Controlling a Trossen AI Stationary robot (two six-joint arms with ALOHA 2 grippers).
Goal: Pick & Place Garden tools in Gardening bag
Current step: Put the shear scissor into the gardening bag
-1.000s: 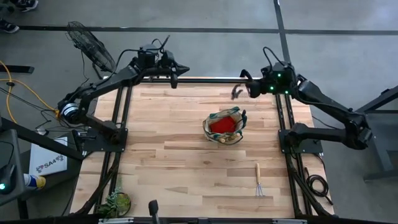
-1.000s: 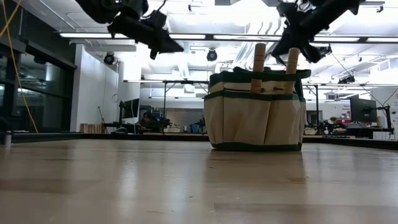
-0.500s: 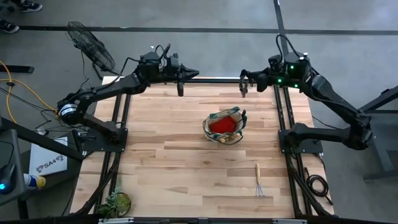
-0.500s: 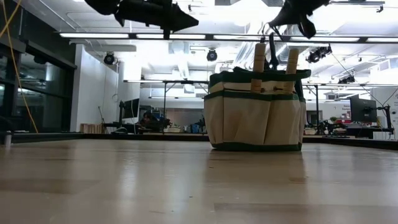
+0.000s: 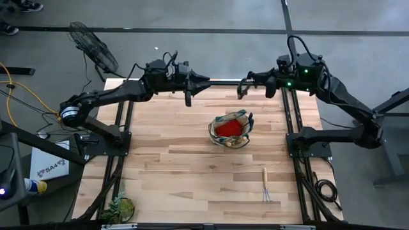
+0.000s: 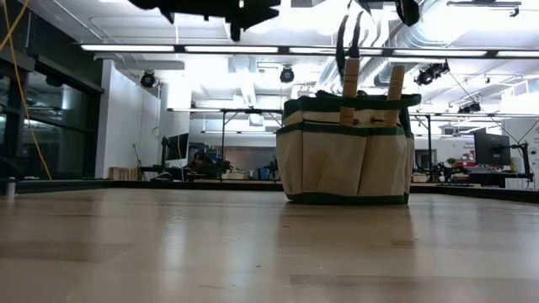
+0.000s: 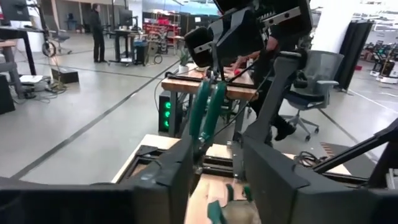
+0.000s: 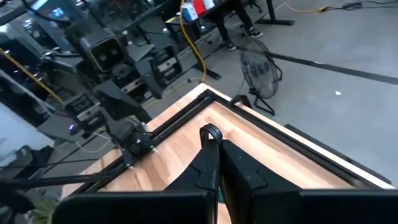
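Both arms are raised above the far edge of the bench (image 5: 192, 160), facing each other.

Right gripper (image 5: 243, 87): positioned above the far edge, right of centre. Its fingers are closed on a green-handled pruner (image 7: 206, 115), which hangs downward from them (the left wrist view shows the two green handles close together below the dark gripper body). In the low view the pruner (image 6: 347, 39) hangs above the bag, apart from it.

Left gripper (image 5: 203, 80): positioned above the far edge, left of centre, pointing toward the right gripper. Its fingers (image 7: 177, 171) stand partly apart and hold nothing.

Gardening bag (image 5: 231, 130): upright on the bench, right of centre. A red cloth piece (image 5: 227, 130) shows inside it from above. Two wooden handles (image 6: 350, 82) stand up out of its top.

Hand rake (image 5: 266, 185): lying flat on the bench nearer the front edge, right of centre, well apart from the bag.

Plant clump (image 5: 119, 207): at the front left corner of the bench.
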